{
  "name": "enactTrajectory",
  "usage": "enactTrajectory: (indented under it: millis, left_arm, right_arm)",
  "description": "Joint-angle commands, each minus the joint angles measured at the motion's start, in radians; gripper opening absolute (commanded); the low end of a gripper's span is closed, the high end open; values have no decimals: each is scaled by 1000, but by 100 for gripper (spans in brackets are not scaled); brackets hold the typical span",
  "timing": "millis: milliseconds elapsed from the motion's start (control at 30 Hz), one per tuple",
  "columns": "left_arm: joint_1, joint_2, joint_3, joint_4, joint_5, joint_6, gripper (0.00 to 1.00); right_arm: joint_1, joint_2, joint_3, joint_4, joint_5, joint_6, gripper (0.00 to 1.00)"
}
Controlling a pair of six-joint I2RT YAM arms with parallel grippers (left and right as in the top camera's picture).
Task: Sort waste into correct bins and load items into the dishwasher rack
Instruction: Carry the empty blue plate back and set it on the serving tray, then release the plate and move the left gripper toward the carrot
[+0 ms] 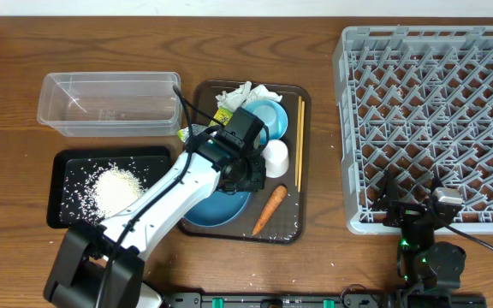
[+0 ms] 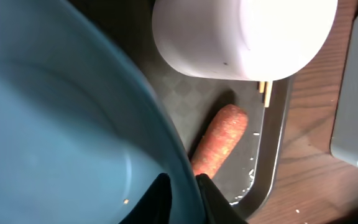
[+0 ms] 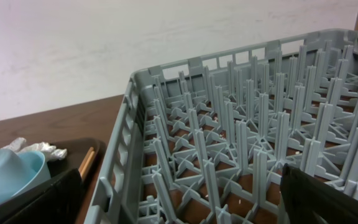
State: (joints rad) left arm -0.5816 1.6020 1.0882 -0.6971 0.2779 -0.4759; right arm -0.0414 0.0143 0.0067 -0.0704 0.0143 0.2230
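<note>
1. Left arm (image 1: pixel 165 192): white links reach diagonally from the near table edge, over the black tray (image 1: pixel 67 159), to the serving tray (image 1: pixel 286 224); left gripper (image 2: pixel 182 198) tipped downward, its dark fingers opening around the rim of the blue bowl (image 2: pixel 55 124), one finger inside and one outside.
2. Right arm (image 1: pixel 426 244): folded at the near edge, just beside the rack's near wall; right gripper (image 3: pixel 180 180) spread wide, holding nothing, looking across the pegs.
3. Blue bowl: wide, smooth, glossy; it rests on the near half of the dark brown, checker-textured serving tray; carrot (image 2: pixel 219 140), tapered and matte orange, lies just beside it.
4. White cup (image 1: pixel 274 156): smooth and rounded, just beyond the bowl; thin wooden chopsticks (image 1: pixel 299 141) lie along the tray's right edge; light blue cup (image 1: pixel 272 120) and crumpled white tissue (image 1: pixel 240 92) sit farther back.
5. Black tray: shallow and rectangular, holding a heap of rice (image 1: pixel 114 188) with loose grains around it; clear tub (image 1: pixel 58 103) stands beyond it.
6. Rack (image 1: pixel 426 111): grey plastic lattice of upright pegs, at the table's right.
</note>
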Motion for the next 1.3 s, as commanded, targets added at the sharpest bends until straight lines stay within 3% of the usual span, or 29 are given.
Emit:
enactTrajectory:
  millis: [0, 167, 267, 367, 667, 767, 867, 1267]
  left_arm:
    - [2, 4, 14, -1, -32, -9, 22]
    - [2, -4, 29, -1, -10, -8, 33]
    - [2, -18, 47, -2, -2, -4, 46]
    - [2, -38, 61, -3, -3, 13, 53]
    - [2, -154, 63, 31, -4, 53, 54]
    - [2, -171, 63, 87, -10, 55, 72]
    - [2, -167, 63, 117, -10, 51, 81]
    - [2, -111, 61, 217, -10, 52, 91]
  right_arm:
    - [-18, -8, -1, -4, -3, -8, 99]
    - [-18, -8, -1, -4, -3, -7, 99]
    - [-18, -8, -1, -4, -3, -7, 99]
    - [-18, -8, -1, -4, -3, -7, 99]
    - [-18, -8, -1, -4, -3, -8, 99]
    - [-18, -7, -1, -4, -3, -8, 99]
    - [-18, -8, -1, -4, -3, -8, 99]
    - [-18, -8, -1, -4, -3, -7, 99]
